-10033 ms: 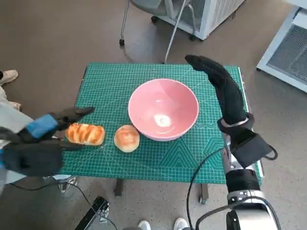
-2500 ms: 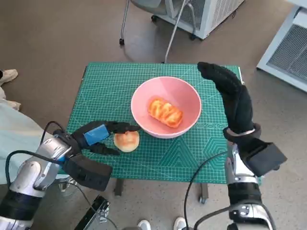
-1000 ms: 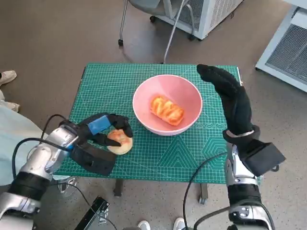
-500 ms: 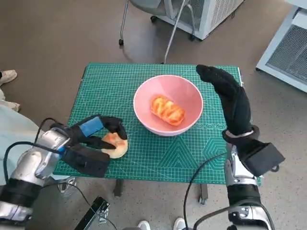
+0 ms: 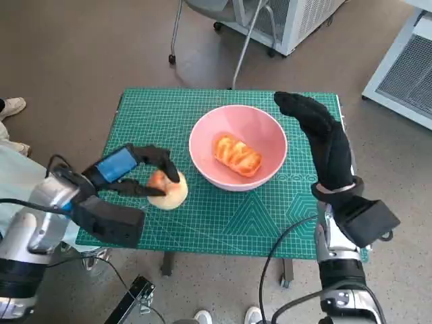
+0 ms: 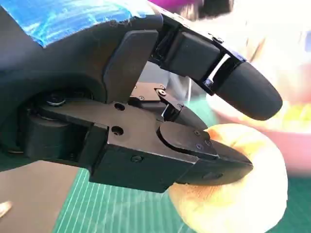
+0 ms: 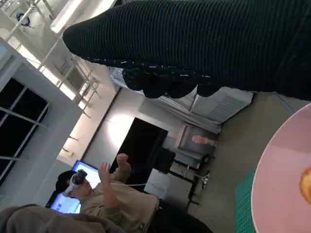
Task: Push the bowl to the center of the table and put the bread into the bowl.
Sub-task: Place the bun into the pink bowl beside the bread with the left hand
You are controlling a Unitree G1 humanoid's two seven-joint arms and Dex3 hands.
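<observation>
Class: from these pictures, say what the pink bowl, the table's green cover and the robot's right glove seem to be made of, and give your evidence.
Bowl: probably glazed ceramic or hard plastic; smooth, evenly pink, holding a firm rim.
Green cover: likely a rubbery cutting mat; matte, printed with a fine white grid and angled lines.
Right hand glove: knitted fabric; the right wrist view shows ribbed rows of stitches.

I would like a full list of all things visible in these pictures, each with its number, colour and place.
bowl: one, pink, near the middle of the table.
long bread: one, orange-brown, inside the bowl.
round bread: one, pale golden, beside the bowl, held by the left hand.
cutting mat: one, green, covering the table.
chair base: one, metal, on the floor behind the table.
people: more than one, one standing, seen in the right wrist view.
left hand: one, black with blue tape, gripping the round bread.
right hand: one, black glove, beside the bowl's rim.
</observation>
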